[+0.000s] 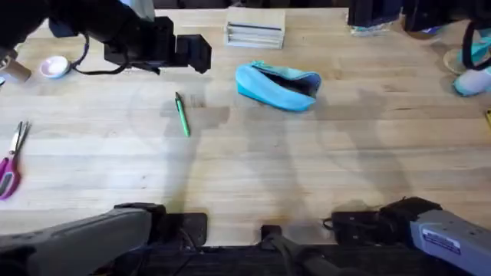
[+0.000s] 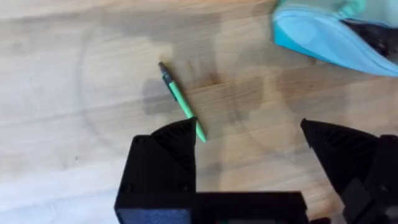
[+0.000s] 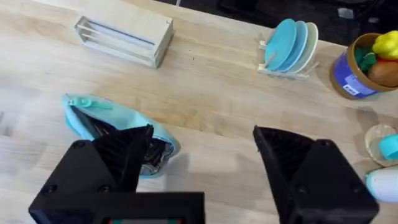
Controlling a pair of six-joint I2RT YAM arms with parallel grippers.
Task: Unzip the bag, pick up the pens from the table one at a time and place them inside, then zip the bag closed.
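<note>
The turquoise bag (image 1: 276, 84) lies on the table (image 1: 307, 161) just past its middle, and its zip gapes to show a dark inside (image 3: 93, 124). One green pen (image 1: 182, 115) rests on the wood to the bag's left. My left gripper (image 1: 201, 54) hangs high above the table's far left part, open and holding nothing. In the left wrist view the pen (image 2: 180, 102) lies below the left gripper (image 2: 245, 124), close to one finger, with the bag (image 2: 323, 43) off to the side. My right gripper (image 3: 204, 134) is open and bare, high up to the right of the bag (image 3: 118, 124).
Pink-handled scissors (image 1: 11, 165) lie at the left edge. A white stacked box (image 1: 255, 32) stands behind the bag, a small pink dish (image 1: 55, 67) at far left. A rack of blue plates (image 3: 289, 50) and a blue tub of toy fruit (image 3: 360, 68) stand at far right.
</note>
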